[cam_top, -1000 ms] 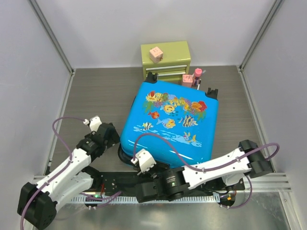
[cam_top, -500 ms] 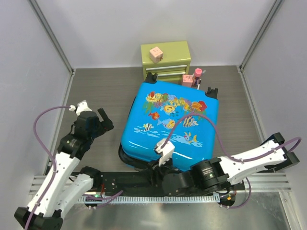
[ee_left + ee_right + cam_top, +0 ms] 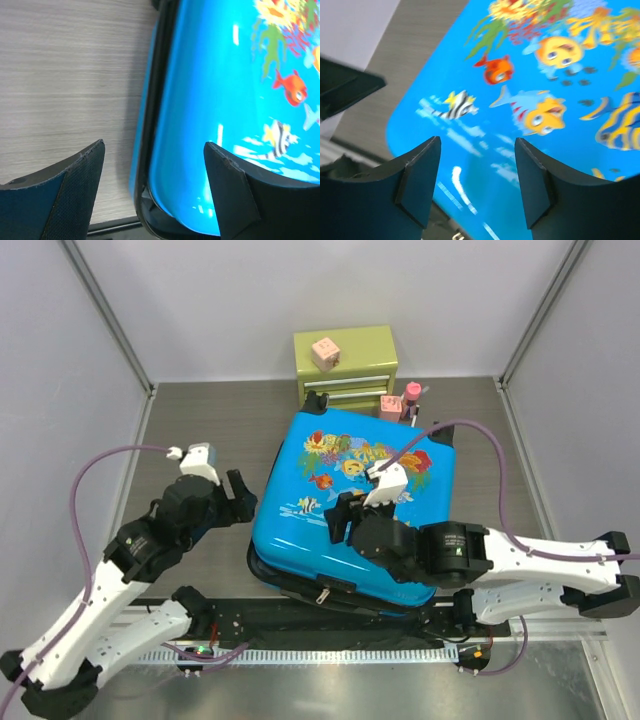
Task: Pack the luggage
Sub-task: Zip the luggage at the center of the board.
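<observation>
Your left claw [image 3: 238, 502] stands open at the luggage's [image 3: 292, 530] left edge; your right claw [image 3: 341, 519] hangs open above it.

Right tool [image 3: 477, 142] fingers parted over blue fish-print luggage [image 3: 530, 75] shell; wood-grain table [image 3: 410, 55] upper-left.

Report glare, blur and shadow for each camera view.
Top external: even light, sharp throughout, no strong glare on the luggage. Left wrist: white glare streaks on the blue shell, a soft shadow on the table beside it, the left end effector dark and underlit. Right wrist: fish print smeared and soft, a glare streak low on the shell, the right end effector sharper.
</observation>
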You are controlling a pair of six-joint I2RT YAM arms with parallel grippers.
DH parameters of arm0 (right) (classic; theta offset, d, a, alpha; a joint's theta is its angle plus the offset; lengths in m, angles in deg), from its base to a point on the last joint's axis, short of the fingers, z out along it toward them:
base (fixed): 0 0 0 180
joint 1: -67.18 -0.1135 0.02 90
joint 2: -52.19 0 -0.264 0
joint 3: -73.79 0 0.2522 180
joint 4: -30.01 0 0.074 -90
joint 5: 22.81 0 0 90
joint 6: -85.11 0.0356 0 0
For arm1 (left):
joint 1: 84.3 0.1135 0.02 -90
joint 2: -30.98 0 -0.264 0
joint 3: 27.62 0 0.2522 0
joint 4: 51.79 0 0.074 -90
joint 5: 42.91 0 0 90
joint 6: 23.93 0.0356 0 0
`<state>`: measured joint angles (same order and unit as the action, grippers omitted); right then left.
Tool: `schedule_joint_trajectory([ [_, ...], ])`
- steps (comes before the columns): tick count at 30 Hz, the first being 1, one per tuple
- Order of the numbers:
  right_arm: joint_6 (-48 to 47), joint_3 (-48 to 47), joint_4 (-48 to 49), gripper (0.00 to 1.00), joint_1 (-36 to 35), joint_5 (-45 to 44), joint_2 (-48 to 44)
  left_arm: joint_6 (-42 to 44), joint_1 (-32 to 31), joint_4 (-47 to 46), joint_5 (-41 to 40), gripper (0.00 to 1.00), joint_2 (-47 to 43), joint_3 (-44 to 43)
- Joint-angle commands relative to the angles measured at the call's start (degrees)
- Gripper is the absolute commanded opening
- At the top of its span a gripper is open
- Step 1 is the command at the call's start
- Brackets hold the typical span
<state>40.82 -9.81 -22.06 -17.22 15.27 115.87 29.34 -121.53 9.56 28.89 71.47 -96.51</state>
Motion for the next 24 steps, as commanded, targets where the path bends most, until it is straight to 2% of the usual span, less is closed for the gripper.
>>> schedule_joint_trajectory([
  [1, 1.4, -0.3, -2.6, 0.68, 6.7, -5.0, -4.5, 1.1, -12.0, 2.1, -12.9, 0.81, 6.7, -9.0],
  [5, 1.0, -1.9, -9.9, 0.70, 12.5, -6.2, -7.0, -0.5, -23.8, 5.7, -23.8, 0.81, 12.7, -18.9],
  [6, 0.8, -2.0, -11.2, 0.74, 14.2, -5.8, -7.2, -1.3, -26.3, 7.9, -25.8, 0.81, 14.3, -20.9],
  [7, -1.7, -2.1, -11.8, 0.78, 16.1, -4.8, -7.2, -2.4, -31.7, 8.8, -29.3, 0.82, 15.4, -23.5],
  [8, -2.6, -1.7, -12.4, 0.83, 21.5, -1.9, -7.4, -3.3, -34.6, 9.4, -31.1, 0.82, 17.7, -24.0],
  [9, -3.6, -1.4, -12.4, 0.88, 24.7, 0.0, -8.1, -5.7, -37.7, 9.7, -32.6, 0.82, 18.7, -24.2],
  [10, -5.2, -0.7, -12.5, 0.89, 27.6, 1.6, -8.7, -7.1, -43.7, 10.4, -33.8, 0.82, 19.7, -24.0],
  [11, -6.5, 0.6, -12.2, 0.90, 34.4, 2.9, -9.2, -8.7, -46.5, 11.0, -36.3, 0.84, 21.9, -23.6],
  [13, -9.1, 2.0, -11.9, 0.95, 41.1, 8.8, -10.1, -14.3, -54.0, 13.3, -37.3, 0.86, 24.1, -23.2],
  [14, -11.5, 3.5, -11.4, 0.97, 44.5, 11.7, -10.2, -16.3, -56.3, 14.4, -38.1, 0.87, 25.0, -23.0],
  [15, -12.2, 4.4, -10.8, 0.98, 51.2, 16.6, -10.9, -18.7, -58.4, 15.9, -38.7, 0.88, 26.3, -22.7],
  [16, -12.9, 5.3, -10.2, 0.98, 54.2, 19.4, -12.0, -25.3, -62.4, 18.0, -39.1, 0.88, 26.8, -22.3],
  [18, -13.8, 7.9, -8.4, 0.98, 62.3, 23.4, -13.6, -31.6, -66.5, 22.4, -41.2, 0.88, 27.4, -21.5],
  [19, -13.9, 8.8, -7.6, 0.98, 64.3, 26.8, -14.4, -36.3, -70.3, 23.4, -41.8, 0.88, 27.4, -20.9],
  [24, -15.6, 15.0, -6.1, 1.00, 75.7, 34.4, -15.1, -47.4, -77.6, 27.5, -41.4, 0.88, 28.7, -16.5],
])
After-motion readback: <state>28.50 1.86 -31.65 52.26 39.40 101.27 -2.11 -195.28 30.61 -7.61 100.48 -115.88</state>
